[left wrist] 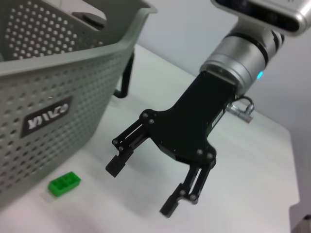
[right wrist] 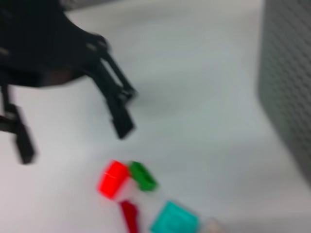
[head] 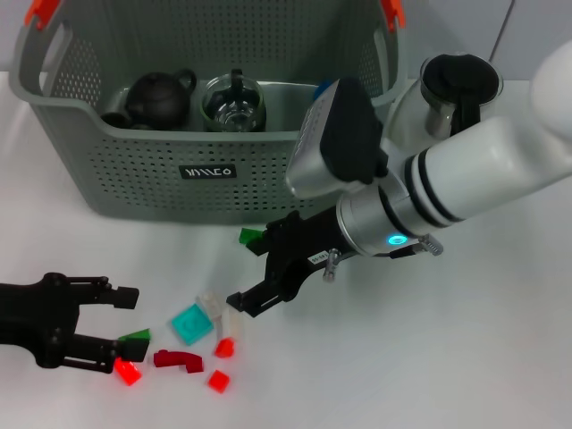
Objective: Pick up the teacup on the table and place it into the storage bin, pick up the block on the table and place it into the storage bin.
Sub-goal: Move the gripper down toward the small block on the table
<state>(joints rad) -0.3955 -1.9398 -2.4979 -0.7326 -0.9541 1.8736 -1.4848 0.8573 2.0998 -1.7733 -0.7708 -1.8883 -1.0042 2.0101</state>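
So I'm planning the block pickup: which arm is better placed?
Probably right. The right end effector hangs open just above the blocks; the left end effector, also open, hangs higher up beside them.

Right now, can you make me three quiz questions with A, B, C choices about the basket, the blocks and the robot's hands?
1. Where is the dark teapot?
A. inside the storage bin
B. on the table
C. in a gripper

2. What colour is the big square block?
A. yellow
B. teal
C. black

3. How is the right gripper?
A. shut on a cup
B. shut on a block
C. open, holding nothing

Answers: 1 A, the teapot sits behind the bin's perforated wall beside a glass teacup. 2 B, it lies teal among red blocks. 3 C, its fingers are spread over the blocks; the left gripper is open too.
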